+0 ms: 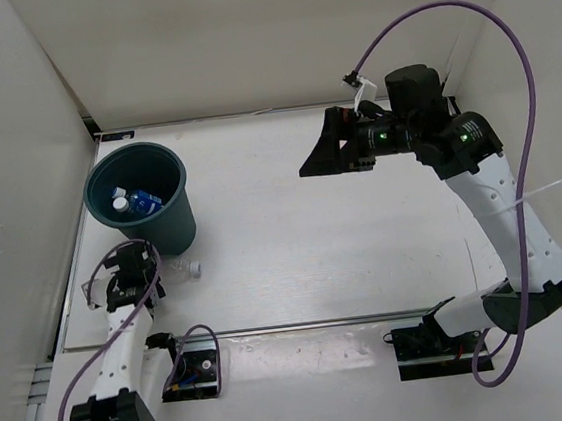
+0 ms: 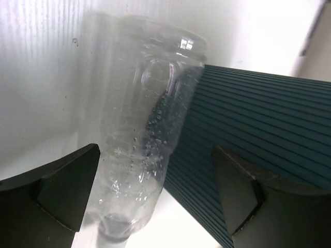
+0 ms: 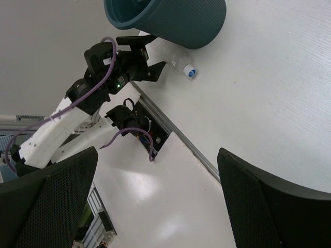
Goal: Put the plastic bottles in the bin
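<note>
White table, plain white walls

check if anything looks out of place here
One clear bottle is out of place: it lies on its side on the table, against the base of the bin rather than inside it. The open left gripper brackets it. No spill or damage shows.

Robot lab cell: bare white panel walls around a white table, bench-bolted cabled arms.

Bright, even white light with faint, soft shadows. Glints of glare sit on the clear bottle between the softly blurred fingers of the left gripper.
</note>
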`<state>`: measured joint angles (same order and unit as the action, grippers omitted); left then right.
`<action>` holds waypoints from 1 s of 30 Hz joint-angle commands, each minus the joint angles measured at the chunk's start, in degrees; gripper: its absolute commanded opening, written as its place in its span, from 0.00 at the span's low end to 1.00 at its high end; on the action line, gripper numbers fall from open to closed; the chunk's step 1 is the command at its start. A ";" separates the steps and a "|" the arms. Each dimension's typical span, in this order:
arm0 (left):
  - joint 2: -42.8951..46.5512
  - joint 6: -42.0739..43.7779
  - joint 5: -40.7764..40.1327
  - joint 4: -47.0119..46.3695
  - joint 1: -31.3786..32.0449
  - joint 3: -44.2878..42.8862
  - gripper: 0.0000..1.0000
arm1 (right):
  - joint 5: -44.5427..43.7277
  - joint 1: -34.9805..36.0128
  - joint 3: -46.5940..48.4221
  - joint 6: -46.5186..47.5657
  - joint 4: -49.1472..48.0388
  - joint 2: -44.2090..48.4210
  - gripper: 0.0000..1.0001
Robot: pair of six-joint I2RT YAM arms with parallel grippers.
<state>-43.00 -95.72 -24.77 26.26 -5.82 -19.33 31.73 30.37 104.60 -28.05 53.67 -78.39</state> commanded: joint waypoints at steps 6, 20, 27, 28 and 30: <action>-1.39 3.27 10.10 -2.97 -4.98 1.22 0.97 | 2.38 -2.25 1.22 -0.51 -0.41 0.08 1.00; 18.47 6.95 17.74 7.30 -10.26 10.19 0.44 | 3.52 -2.77 2.54 -2.09 -0.41 -0.97 1.00; 26.74 6.34 16.34 21.36 -10.26 6.16 0.37 | 4.05 -2.77 3.77 -2.62 -0.41 -2.12 1.00; 27.61 6.34 15.82 23.12 -10.26 5.63 0.36 | 4.05 -2.77 4.29 -2.62 -0.41 -2.12 1.00; 30.25 6.34 15.29 27.33 -10.26 3.52 0.35 | 4.57 -2.77 4.30 -2.62 -0.41 -2.12 1.00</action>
<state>-15.33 -90.00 -8.14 44.66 -15.66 -11.94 34.63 27.75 106.26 -30.52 53.95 -80.75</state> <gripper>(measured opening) 0.363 0.995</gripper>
